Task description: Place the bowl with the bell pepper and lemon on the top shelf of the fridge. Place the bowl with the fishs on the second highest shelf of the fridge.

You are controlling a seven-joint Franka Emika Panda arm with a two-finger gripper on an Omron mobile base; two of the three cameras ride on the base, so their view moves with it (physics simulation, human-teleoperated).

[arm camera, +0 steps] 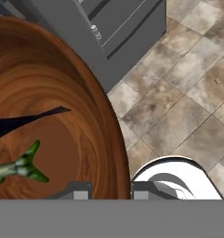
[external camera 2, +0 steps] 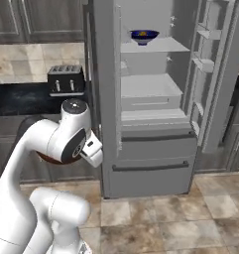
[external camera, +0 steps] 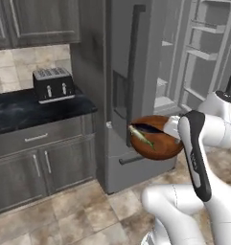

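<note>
Bowl (arm camera: pixel 57 111) rim apparently between claw (arm camera: pixel 111 189) fingers.

Dark cabinets (external camera: pixel 21 19) — tan tile floor (external camera: pixel 78 215)

The bowl with the fishs (external camera: pixel 155 139) hangs before the fridge (external camera 2: pixel 150 99), fishs (external camera: pixel 143 134) inside, seemingly below its shelves.

A black toaster (external camera: pixel 52 84) stands on the dark tabletop (external camera: pixel 21 111) at the left of the frame, against a beige tiled wall (external camera: pixel 14 67) — dark wood cabinets (external camera: pixel 35 21) hang above it, more cabinets with pale handles (external camera: pixel 38 165) sit below; tan stone floor tiles (arm camera: pixel 187 102) fill the lower part
</note>
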